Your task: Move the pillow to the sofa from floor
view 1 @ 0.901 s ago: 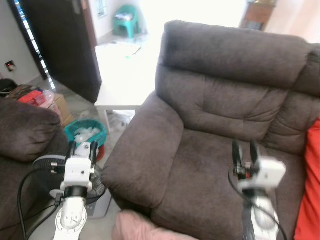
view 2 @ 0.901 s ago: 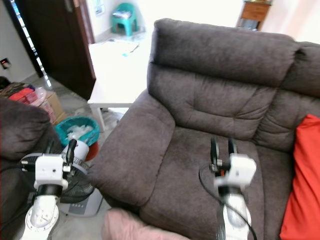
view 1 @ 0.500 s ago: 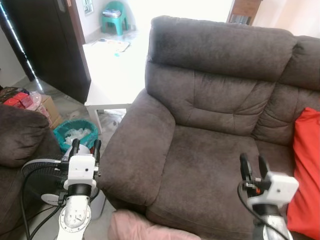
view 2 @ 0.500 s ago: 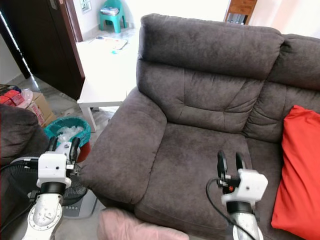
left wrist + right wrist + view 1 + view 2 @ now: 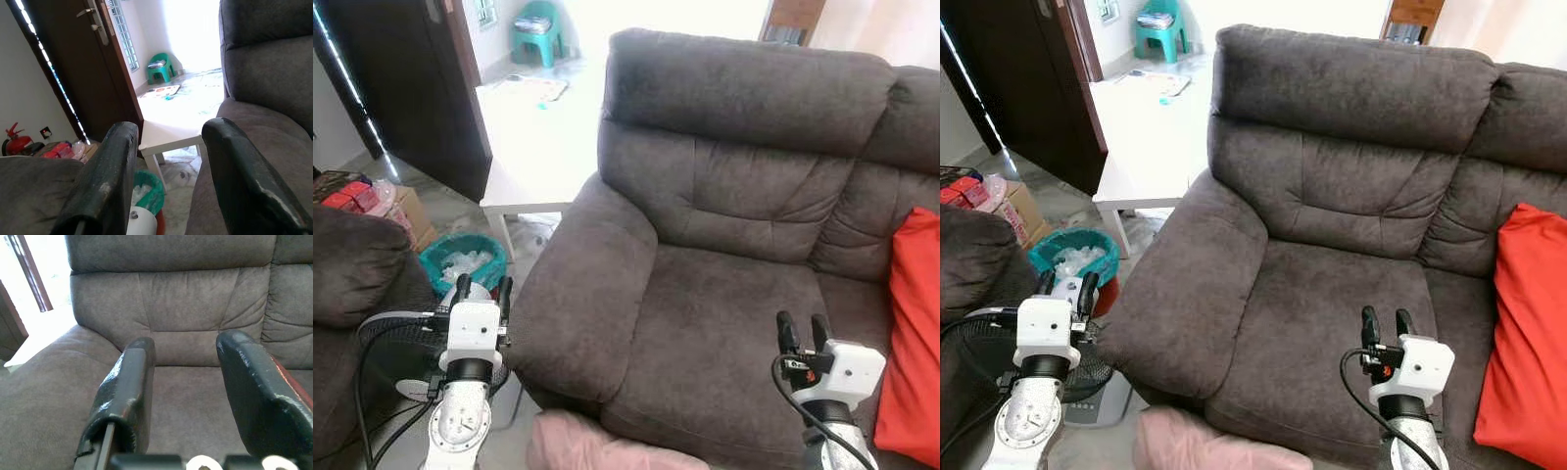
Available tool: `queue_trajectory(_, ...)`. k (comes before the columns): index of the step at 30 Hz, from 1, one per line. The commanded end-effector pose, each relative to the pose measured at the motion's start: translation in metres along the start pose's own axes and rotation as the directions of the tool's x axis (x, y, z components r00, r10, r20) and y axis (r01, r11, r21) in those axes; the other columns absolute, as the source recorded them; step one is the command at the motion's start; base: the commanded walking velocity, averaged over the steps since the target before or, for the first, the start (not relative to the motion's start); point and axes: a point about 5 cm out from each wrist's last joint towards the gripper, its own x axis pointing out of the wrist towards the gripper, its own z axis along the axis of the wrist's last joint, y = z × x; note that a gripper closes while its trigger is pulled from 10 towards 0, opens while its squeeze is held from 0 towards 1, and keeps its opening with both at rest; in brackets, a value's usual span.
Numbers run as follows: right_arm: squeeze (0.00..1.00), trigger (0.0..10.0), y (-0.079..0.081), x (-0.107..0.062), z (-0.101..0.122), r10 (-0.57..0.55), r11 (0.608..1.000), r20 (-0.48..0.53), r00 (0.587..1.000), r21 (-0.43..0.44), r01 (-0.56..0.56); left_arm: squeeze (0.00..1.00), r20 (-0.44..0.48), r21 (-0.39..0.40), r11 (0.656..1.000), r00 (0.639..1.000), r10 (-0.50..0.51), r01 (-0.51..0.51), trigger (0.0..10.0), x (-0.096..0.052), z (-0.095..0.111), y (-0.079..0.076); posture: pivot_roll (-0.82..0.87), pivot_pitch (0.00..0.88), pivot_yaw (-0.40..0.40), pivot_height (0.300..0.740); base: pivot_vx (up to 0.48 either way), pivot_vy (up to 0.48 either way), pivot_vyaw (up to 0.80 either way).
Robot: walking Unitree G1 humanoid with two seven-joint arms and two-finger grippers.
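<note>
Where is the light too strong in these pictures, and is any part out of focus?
Left eye view: the doorway behind the sofa is washed out, and the white table glares. Left wrist view: the same doorway is blown out; the close black fingers look soft. Right wrist view: even light, near fingers slightly blurred.

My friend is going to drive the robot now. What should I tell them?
Left gripper: open, holding nothing, beside the sofa arm.
Right gripper: open, holding nothing, above the sofa seat.
The pink pillow lies on the floor at the sofa's front edge, between the arms. A red cushion is on the sofa.
Done: nothing picked up.
Left: bend down, grab the pillow, lift it onto the seat.
</note>
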Motion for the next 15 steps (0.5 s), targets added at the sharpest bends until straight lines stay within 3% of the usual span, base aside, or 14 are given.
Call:
queue_trajectory(1,0.0,10.0,0.003,0.004,0.001,0.0,1.0,0.002,1.0,0.013,0.0,0.0,-0.007,0.002,1.0,1.0,-0.019,0.019,10.0,0.002,0.0,-0.001,0.1,0.0,-0.029,0.74,0.0,0.0,0.0)
queue_trajectory(9,0.0,10.0,0.009,0.011,0.006,0.011,1.0,0.019,1.0,0.015,-0.011,0.0,-0.027,-0.021,1.0,0.999,-0.021,0.021,10.0,0.005,-0.002,-0.004,0.1,0.0,-0.037,0.74,0.0,0.0,0.0)
queue_trajectory(15,0.0,10.0,0.011,0.017,0.011,0.025,1.0,0.03,0.999,0.003,-0.025,0.0,-0.059,-0.044,0.999,0.998,-0.021,0.019,10.0,-0.001,-0.007,-0.009,0.1,0.0,-0.048,0.74,0.0,0.0,0.0)
